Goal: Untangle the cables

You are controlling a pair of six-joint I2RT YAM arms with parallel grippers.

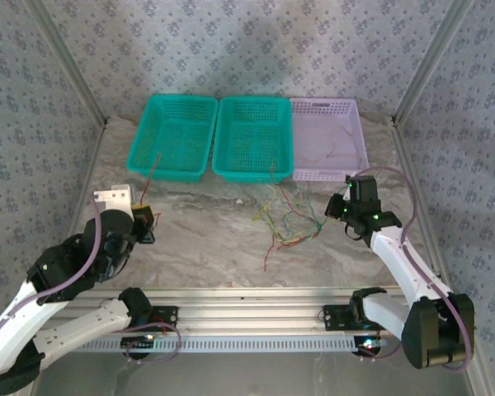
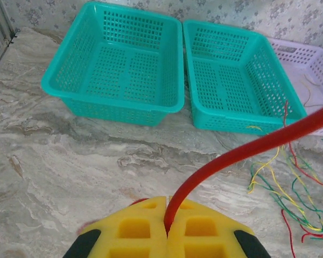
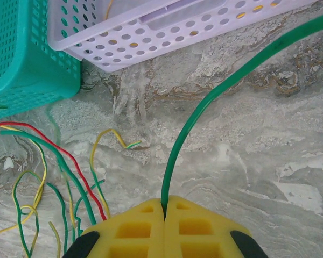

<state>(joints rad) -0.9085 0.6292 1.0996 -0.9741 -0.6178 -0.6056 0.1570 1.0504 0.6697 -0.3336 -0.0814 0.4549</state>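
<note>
The grey stone table (image 1: 198,239) had lots on it.
At the far side stood a green basket (image 1: 167,172) on the left, a second green basket (image 1: 249,175) just beside it, and a pale purple basket (image 1: 326,175) on the right; thin cables (image 1: 290,223) in red, yellow and green lay tangled nearer, right of the middle.

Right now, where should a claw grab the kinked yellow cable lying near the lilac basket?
I'd pinch the yellow cable at its kinked free end, coming straight down from above. That end lies alone on bare table, while its lower stretch runs into the tangled cables.
</note>
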